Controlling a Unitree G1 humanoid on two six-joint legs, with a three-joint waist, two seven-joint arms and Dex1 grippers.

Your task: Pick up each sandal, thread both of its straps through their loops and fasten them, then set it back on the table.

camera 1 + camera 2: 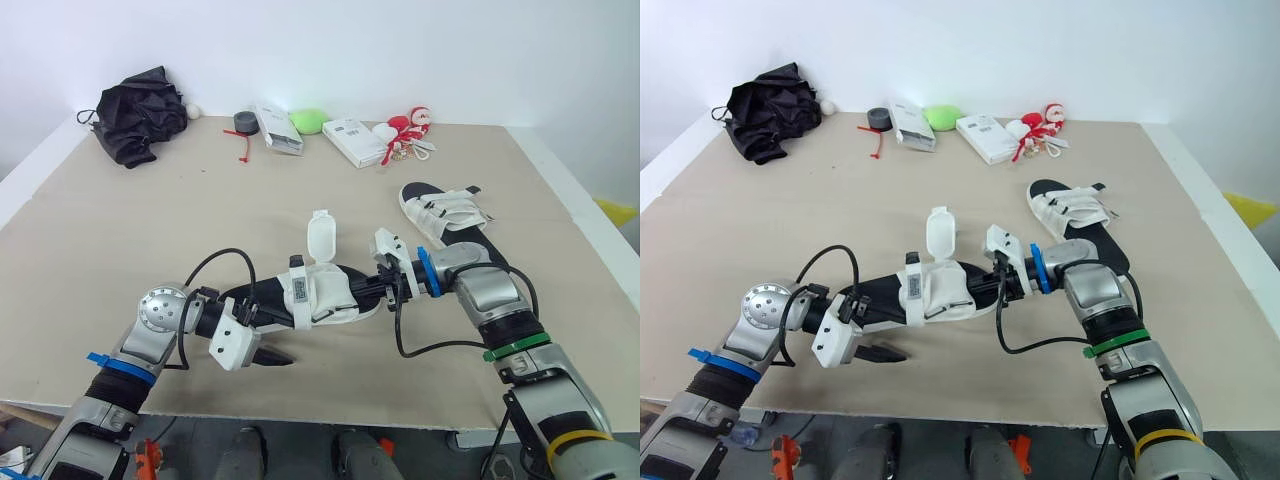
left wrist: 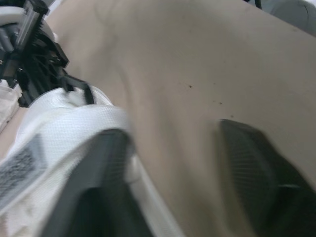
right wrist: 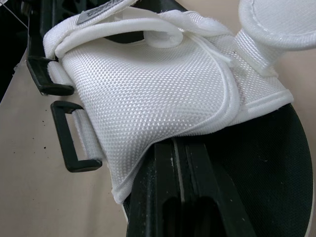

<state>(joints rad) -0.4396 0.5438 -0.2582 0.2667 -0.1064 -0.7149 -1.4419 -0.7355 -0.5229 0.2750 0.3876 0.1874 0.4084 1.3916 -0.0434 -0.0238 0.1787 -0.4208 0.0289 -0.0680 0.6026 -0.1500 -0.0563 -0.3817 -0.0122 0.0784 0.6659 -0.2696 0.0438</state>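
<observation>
the white mesh sandal with a black sole sits low over the front of the beige counter, between the two claws. its rounded white strap stands up loose and the black plastic loops are empty, so threading looks not yet begun. the right claw is narrow, pinching the sole's toe end. the left claw is wide at the heel. next, a free strap needs catching and feeding through its loop. a second white sandal lies behind.

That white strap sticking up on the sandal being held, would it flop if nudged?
Probably bends easily: the strap on the sandal looks like thin stitched fabric. Yet it stands upright unaided, so it likely has some spring.
</observation>
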